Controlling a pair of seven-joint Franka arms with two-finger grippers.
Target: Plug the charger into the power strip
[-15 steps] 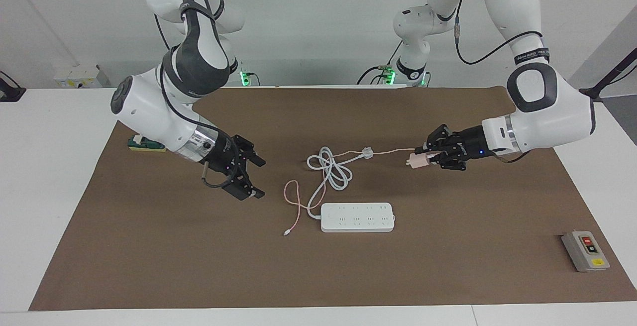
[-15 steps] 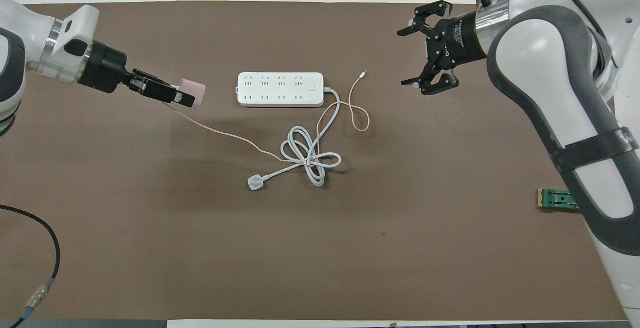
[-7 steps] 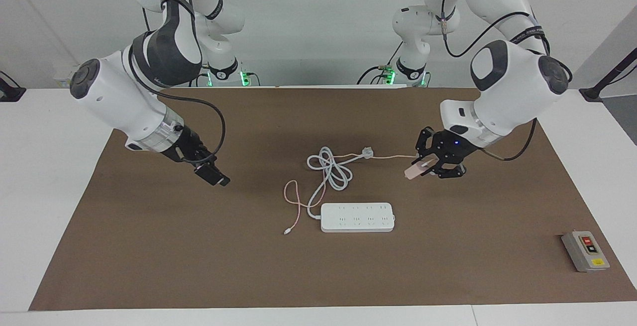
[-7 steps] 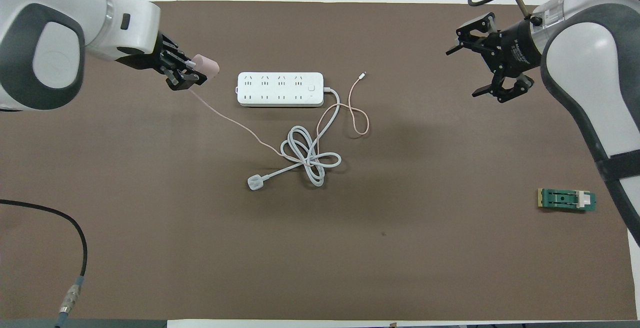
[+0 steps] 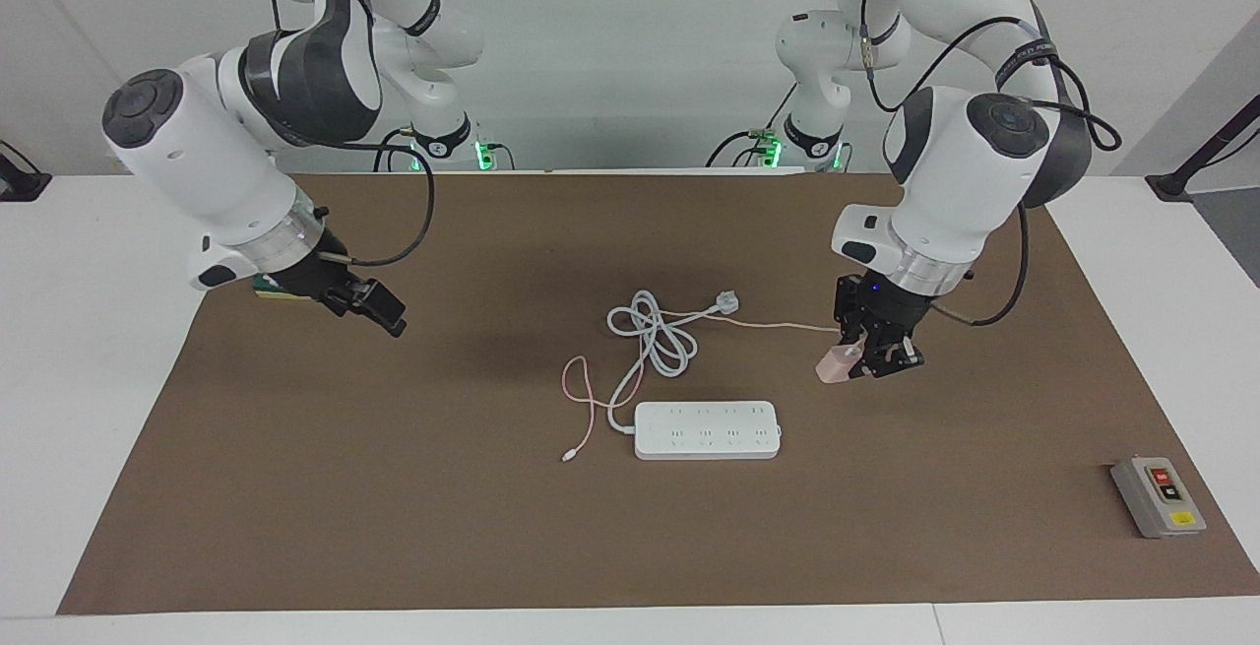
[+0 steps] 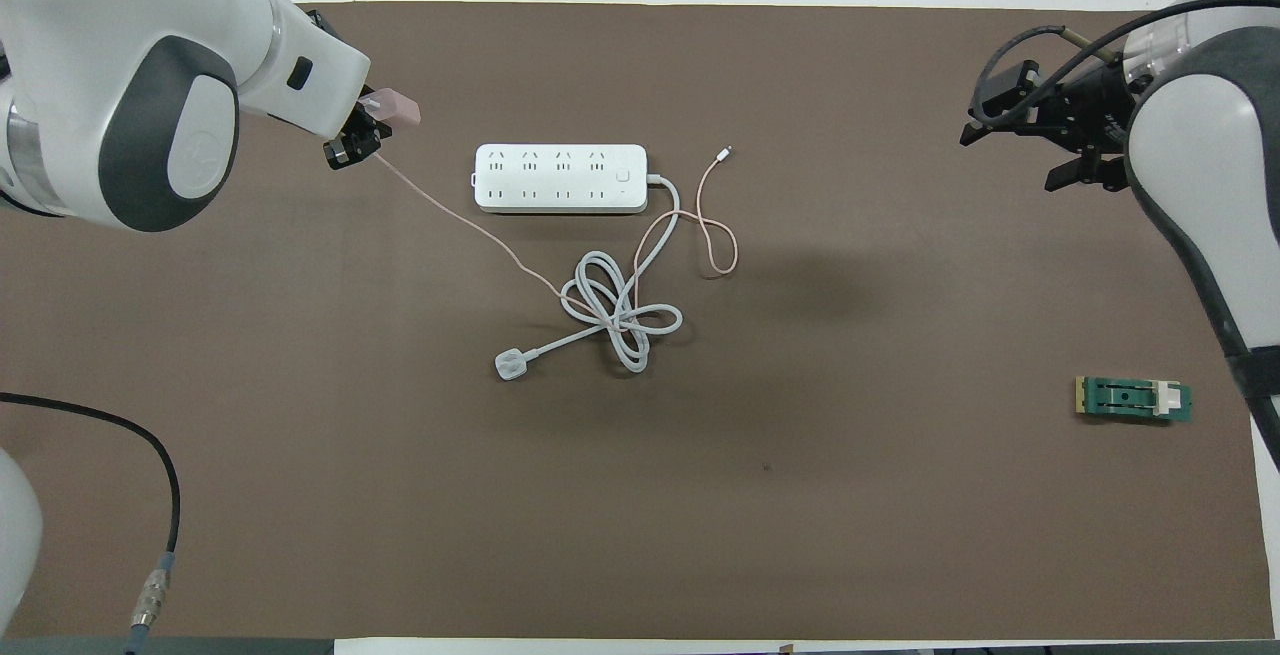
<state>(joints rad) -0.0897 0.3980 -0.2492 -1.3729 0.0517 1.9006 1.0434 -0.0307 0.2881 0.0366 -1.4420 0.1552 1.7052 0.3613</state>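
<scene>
Near the middle of the overhead frame, your coiled white cord (image 6: pixel 620 320) lies on the worktop (image 6: pixel 400 495). At upper centre sits the power strip (image 6: pixel 560 178). Upper left, your left tool (image 5: pixel 866 361) pinches the charger (image 5: pixel 833 366) above the mat. Upper right, your right tool (image 6: pixel 1040 140) hangs spread, holding nothing.

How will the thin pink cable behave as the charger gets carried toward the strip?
Probably floppy: the pink cable sags from the charger in the left tool. It crosses the coiled grey-white cord, so it may drag or snag there. Likely light, adding little pull.
</scene>
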